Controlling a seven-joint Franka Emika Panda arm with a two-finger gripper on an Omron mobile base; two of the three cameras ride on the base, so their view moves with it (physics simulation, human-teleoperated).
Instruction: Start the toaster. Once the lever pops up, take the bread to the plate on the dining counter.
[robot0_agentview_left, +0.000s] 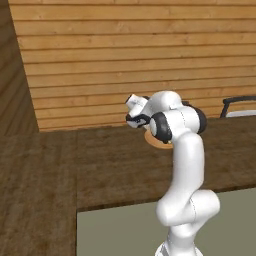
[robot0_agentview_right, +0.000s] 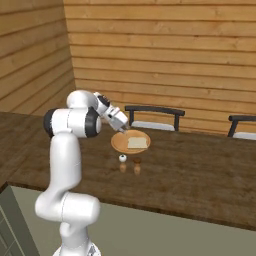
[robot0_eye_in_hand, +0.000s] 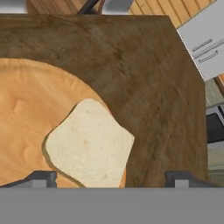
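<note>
The bread (robot0_eye_in_hand: 89, 144), a pale squarish slice, lies flat on the tan-brown plate (robot0_eye_in_hand: 30, 113), near its edge. The plate (robot0_agentview_right: 119, 142) rests on the dark wood dining counter (robot0_agentview_right: 200, 175). My gripper (robot0_eye_in_hand: 111, 179) hangs just above the slice, open, with its two fingertips (robot0_eye_in_hand: 43, 178) spread wide on either side and nothing between them. In the right base view my gripper (robot0_agentview_right: 122, 131) hovers over the plate's far-left rim, beside the bread (robot0_agentview_right: 136, 143). From the left base view the arm covers most of the plate (robot0_agentview_left: 157, 143). The toaster is out of view.
Two small shakers (robot0_agentview_right: 122, 158) (robot0_agentview_right: 137, 161) stand on the counter just in front of the plate. Dark-framed chairs (robot0_agentview_right: 155, 111) (robot0_agentview_right: 242, 120) sit behind the far edge, before a wood-plank wall. The counter's pale side panel (robot0_agentview_left: 120, 230) faces the base.
</note>
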